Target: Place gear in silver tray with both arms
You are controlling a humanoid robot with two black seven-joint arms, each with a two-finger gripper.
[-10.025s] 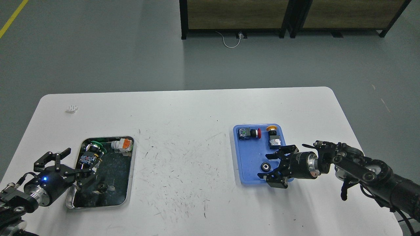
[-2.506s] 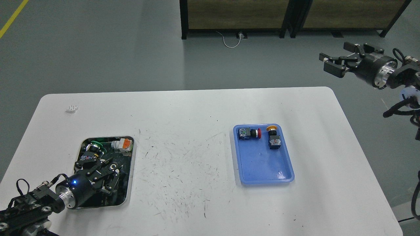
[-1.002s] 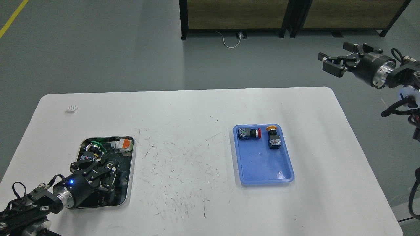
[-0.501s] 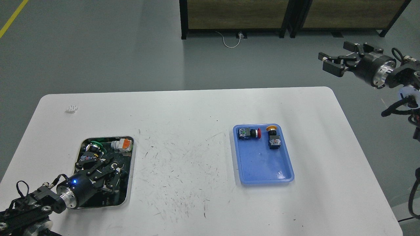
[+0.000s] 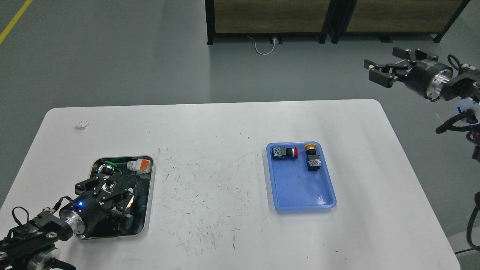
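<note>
The silver tray (image 5: 112, 236) lies at the table's front left. My left gripper (image 5: 107, 193) hangs low over the tray's middle with its black fingers (image 5: 92, 183) spread open. It covers much of the dark floor, and I cannot pick out the gear there; only a pale glint shows by the lower finger. My right gripper (image 5: 378, 71) is raised off the table's far right corner, open and empty.
A green button (image 5: 108, 165) and a white-and-orange part (image 5: 138, 165) lie at the silver tray's far end. The blue tray (image 5: 300, 191) at centre right holds a red button (image 5: 287, 152) and a yellow-capped one (image 5: 312, 158). A small white piece (image 5: 82, 123) lies at far left.
Since 10 s ago the gear has left the blue tray and my right arm has risen away. In the last half second my left gripper shifted slightly to the left over the silver tray.
</note>
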